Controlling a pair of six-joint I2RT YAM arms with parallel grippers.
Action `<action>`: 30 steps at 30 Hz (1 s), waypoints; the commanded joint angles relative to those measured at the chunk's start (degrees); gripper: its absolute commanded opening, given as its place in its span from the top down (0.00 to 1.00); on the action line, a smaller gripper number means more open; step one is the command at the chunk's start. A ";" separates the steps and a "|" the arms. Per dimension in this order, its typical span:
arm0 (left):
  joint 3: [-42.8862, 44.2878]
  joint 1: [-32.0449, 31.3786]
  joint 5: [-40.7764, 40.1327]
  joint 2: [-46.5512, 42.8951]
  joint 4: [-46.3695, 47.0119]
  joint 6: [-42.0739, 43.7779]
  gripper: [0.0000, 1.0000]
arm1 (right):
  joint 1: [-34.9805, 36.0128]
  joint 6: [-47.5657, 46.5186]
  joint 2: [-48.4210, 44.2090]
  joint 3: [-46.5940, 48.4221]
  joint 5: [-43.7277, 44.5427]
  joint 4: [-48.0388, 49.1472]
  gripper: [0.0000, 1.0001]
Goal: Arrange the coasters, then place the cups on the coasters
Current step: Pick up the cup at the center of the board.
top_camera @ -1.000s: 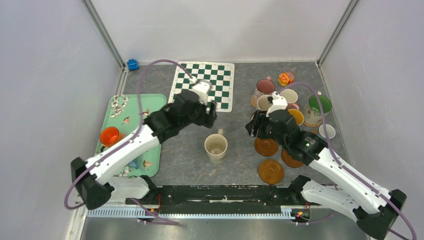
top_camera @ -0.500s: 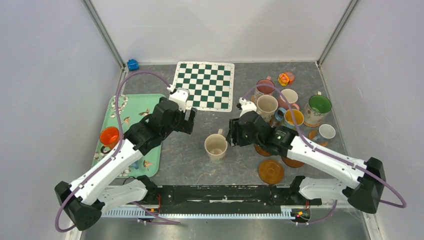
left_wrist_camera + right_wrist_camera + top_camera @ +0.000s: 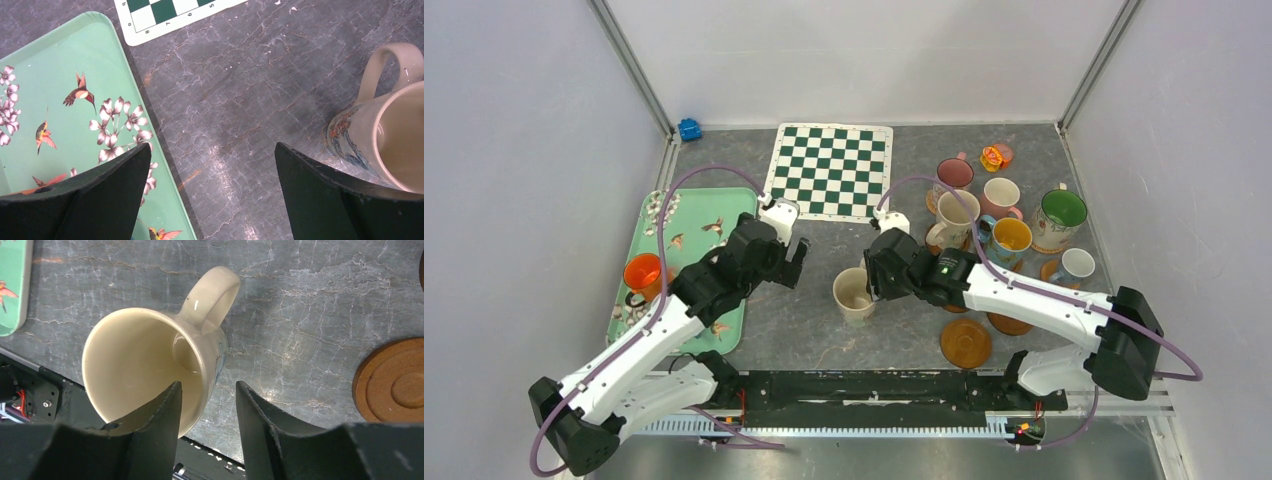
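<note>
A cream cup stands upright mid-table, handle pointing away from the arms. My right gripper straddles its wall, one finger inside the rim and the other outside, with a gap still showing; in the top view this gripper is at the cup's right side. Left of the cup, my left gripper hangs wide open over the tray's edge, holding nothing. Brown coasters lie near the right front. Several other cups cluster at the right back, and an orange cup sits on the tray.
A mint-green tray lies at the left, its edge under my left gripper. A green-and-white chequered mat lies at the back. A small orange-yellow toy and a blue object sit near the back wall.
My left gripper opened, left the cream cup's far side and drew back toward the tray. My right arm swung left from the coasters to the cream cup, its jaws narrowing.
</note>
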 commanded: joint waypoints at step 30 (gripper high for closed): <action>-0.52 0.17 -0.37 -1.56 1.38 1.87 0.00 | -0.97 2.28 -1.44 11.18 10.73 -5.41 1.00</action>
